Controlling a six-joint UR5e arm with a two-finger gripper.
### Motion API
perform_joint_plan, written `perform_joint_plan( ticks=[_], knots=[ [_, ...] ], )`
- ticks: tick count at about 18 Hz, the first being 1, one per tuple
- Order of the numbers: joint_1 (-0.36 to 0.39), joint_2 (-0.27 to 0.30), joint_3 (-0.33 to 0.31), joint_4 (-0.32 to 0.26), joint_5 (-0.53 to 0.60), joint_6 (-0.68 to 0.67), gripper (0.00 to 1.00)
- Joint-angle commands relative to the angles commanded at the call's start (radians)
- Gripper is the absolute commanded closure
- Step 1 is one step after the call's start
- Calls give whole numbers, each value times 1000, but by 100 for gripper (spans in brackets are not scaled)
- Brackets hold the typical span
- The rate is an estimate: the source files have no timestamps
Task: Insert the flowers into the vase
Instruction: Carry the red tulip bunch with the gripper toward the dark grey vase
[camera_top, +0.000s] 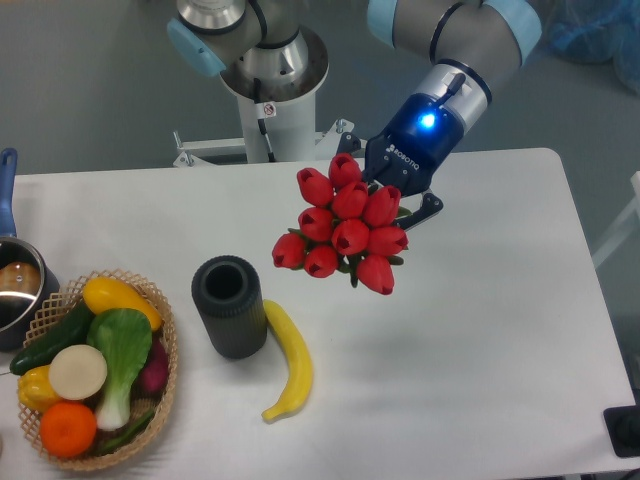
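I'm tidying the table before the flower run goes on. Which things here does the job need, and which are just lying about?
Needed:
- flowers, held up in the gripper
- vase, upright, mouth open

Lying about:
- banana, right beside the vase
- woven basket of vegetables and fruit
- pot at the left edge

From my seat I saw the grey UR5e arm with pale blue joint caps (455, 25) reaching in from the far right, angled down and to the left. Its black two-finger gripper with the glowing blue ring (400, 195) hung above the table, its fingers largely hidden from view.
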Motion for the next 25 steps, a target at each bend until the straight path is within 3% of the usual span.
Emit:
perform_joint_plan(
  ticks=[18, 23, 25],
  knots=[
    [-37, -8, -2, 23, -55, -14, 55],
    [-78, -23, -15, 118, -70, -14, 55],
    [-80, -18, -15, 123, -112, -12, 55]
  ],
)
